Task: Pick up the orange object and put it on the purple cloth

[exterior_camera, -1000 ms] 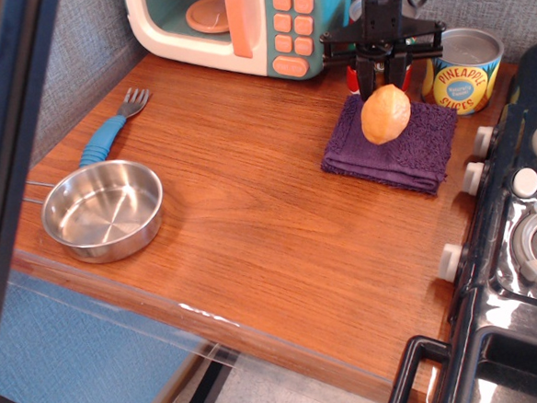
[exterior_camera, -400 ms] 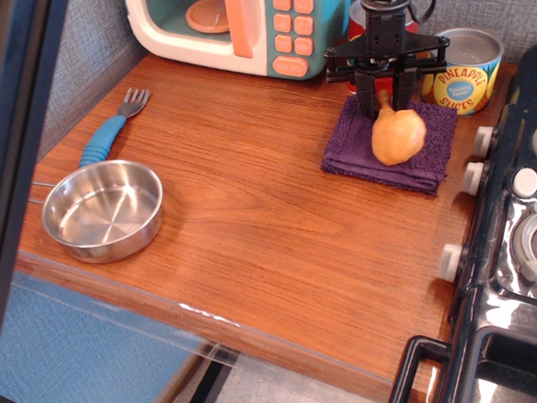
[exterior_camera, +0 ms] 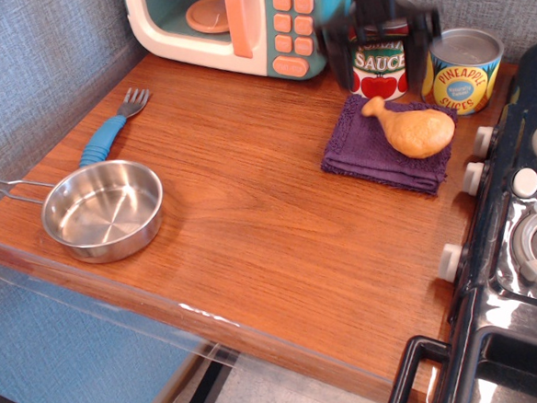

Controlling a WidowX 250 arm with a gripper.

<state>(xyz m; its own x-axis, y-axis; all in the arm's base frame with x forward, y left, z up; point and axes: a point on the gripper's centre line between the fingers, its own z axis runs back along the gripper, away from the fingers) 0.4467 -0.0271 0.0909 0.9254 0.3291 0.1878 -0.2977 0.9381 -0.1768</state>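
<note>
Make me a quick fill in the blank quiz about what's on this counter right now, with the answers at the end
1. The toy drumstick lies on the purple ____.
2. The steel pan sits just in front of a fork with a ____ handle.
3. The can right of the sauce can is labelled ____ slices.
4. The blurred gripper above the cans holds ____.

Answers: cloth; blue; pineapple; nothing

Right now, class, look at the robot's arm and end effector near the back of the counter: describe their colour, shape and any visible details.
The end effector is black and blurred. A dark vertical column comes down from the top edge, and a wide black crossbar sits at its base with darker blocks at either end. Its fingers are not clearly distinguishable, and no markings can be read. Any cabling is too blurred to make out.
</note>
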